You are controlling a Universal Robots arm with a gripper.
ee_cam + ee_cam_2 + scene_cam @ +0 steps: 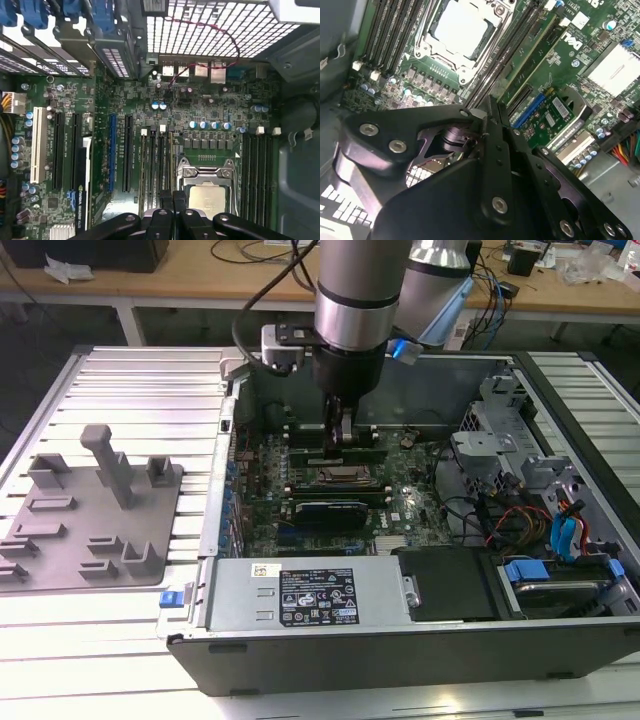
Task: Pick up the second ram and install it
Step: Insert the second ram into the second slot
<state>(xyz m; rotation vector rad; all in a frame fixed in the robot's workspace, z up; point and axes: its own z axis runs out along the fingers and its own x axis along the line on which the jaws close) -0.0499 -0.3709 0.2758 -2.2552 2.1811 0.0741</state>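
Claw (pixel 173 196) pinched narrow, second ram gripped AFAICT. Second ram (pixel 170 160) looks to sit above the board beside the CPU socket (pixel 209 192), in the tips. I'd press straight down, even pressure, no tilt.

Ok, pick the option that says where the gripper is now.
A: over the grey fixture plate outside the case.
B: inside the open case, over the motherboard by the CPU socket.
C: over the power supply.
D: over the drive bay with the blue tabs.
B: in the exterior view the gripper hangs inside the open case over the motherboard, and the first wrist view shows the CPU socket right beside it.
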